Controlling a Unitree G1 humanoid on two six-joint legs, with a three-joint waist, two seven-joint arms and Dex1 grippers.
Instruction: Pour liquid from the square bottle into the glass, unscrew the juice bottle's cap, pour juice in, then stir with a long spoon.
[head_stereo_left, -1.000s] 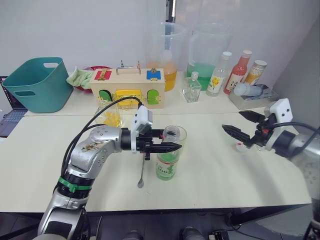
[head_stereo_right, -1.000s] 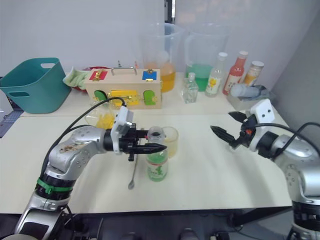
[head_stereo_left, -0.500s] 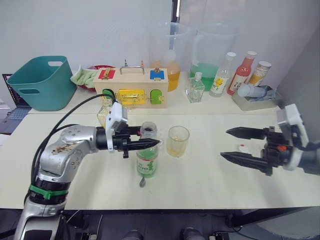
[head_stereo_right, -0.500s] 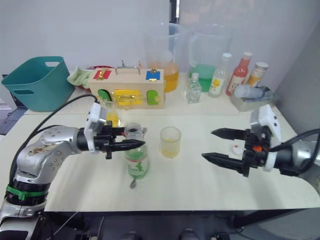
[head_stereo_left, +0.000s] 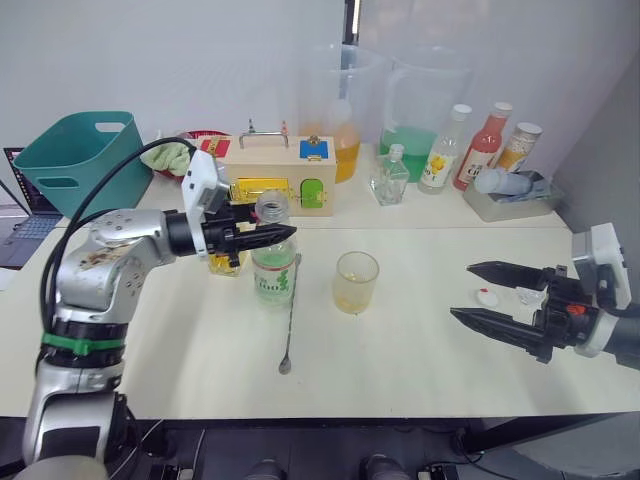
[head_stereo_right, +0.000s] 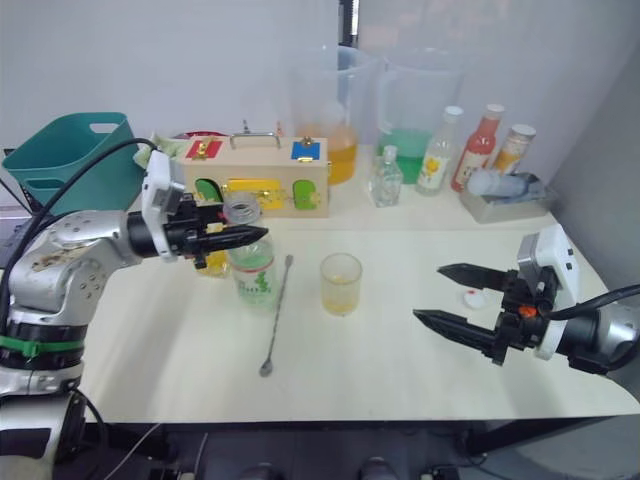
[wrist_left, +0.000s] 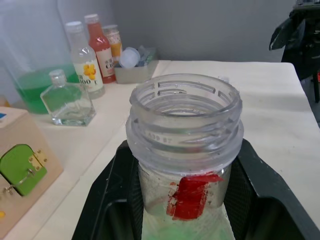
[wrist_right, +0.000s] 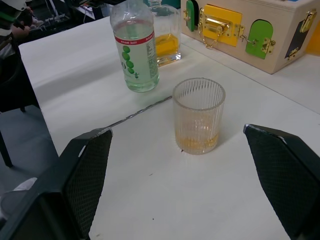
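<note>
Juice bottle (head_stereo_left: 273, 262), 1, uncapped and upright, sits clamped at the neck in the left gripper (head_stereo_left: 262, 236). Right gripper (head_stereo_left: 482, 293) spreads wide, empty; 1 cap (head_stereo_left: 488, 296) between its fingers, 1 glass (head_stereo_left: 356, 282) and 1 long spoon (head_stereo_left: 290, 315) between both grippers.

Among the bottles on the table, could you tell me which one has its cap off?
The juice bottle with the green-and-white label, held in the left gripper; its neck is open, while the bottles along the back wall are capped.
</note>
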